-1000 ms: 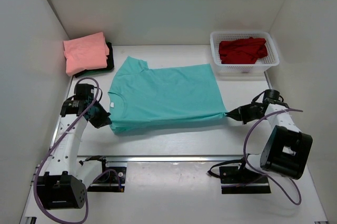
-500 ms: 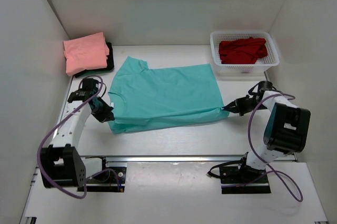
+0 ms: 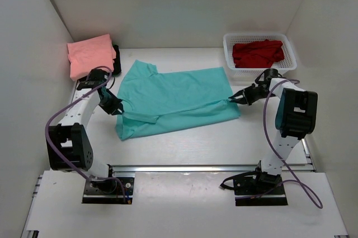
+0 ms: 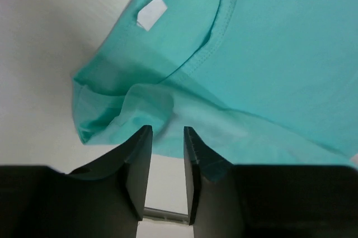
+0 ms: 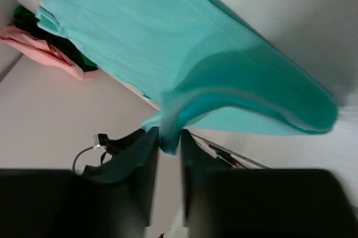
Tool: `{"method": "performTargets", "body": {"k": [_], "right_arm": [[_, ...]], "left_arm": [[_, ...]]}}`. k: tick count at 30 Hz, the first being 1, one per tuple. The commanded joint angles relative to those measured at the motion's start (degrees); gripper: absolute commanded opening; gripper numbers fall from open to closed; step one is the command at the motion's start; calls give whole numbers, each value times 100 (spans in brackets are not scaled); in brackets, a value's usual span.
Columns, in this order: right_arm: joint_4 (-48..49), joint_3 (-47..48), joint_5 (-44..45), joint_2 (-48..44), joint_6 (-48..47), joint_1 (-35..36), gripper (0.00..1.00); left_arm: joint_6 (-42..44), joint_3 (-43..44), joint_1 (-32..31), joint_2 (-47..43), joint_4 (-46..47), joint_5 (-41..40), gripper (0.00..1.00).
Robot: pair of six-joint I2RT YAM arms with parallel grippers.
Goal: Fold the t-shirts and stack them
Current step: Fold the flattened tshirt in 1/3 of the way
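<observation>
Teal t-shirt [image 3: 179,95], near corners rucked (left hand [image 3: 118,109], right hand [image 3: 234,99])

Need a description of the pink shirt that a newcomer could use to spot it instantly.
At the table's far left corner, by the left wall, sits a small folded stack. The salmon pink t-shirt is its top layer, over a very dark shirt peeking out on the right. Unlike it, the teal t-shirt lies spread mid-table and the red t-shirt is bunched in the white basket.
</observation>
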Motion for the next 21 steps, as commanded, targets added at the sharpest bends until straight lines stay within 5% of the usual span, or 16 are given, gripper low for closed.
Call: {"method": "performTargets", "body": {"k": [1, 2, 4, 5, 16, 18, 20, 21], "right_arm": [[155, 416, -161, 116, -93, 86, 26], [181, 504, -73, 116, -93, 103, 41], [199, 697, 111, 81, -233, 138, 91], [112, 802, 278, 81, -364, 164, 99], [-259, 1340, 1675, -165, -2949, 867, 96], [-39, 1156, 1694, -209, -3308, 999, 77], [285, 1006, 1747, -331, -3475, 1200, 44], [374, 901, 1782, -358, -3677, 1298, 37]], "left_arm": [[-29, 355, 68, 164, 248, 23, 45], [-3, 407, 77, 243, 344, 93, 43], [76, 583, 86, 340, 432, 85, 44], [120, 645, 86, 410, 485, 67, 41], [289, 252, -308, 217, 960, 50, 25], [191, 5, -520, 104, 1267, 41, 20], [50, -215, -713, 77, 1443, -12, 15], [-2, -268, -897, 103, 1566, -117, 14]]}}
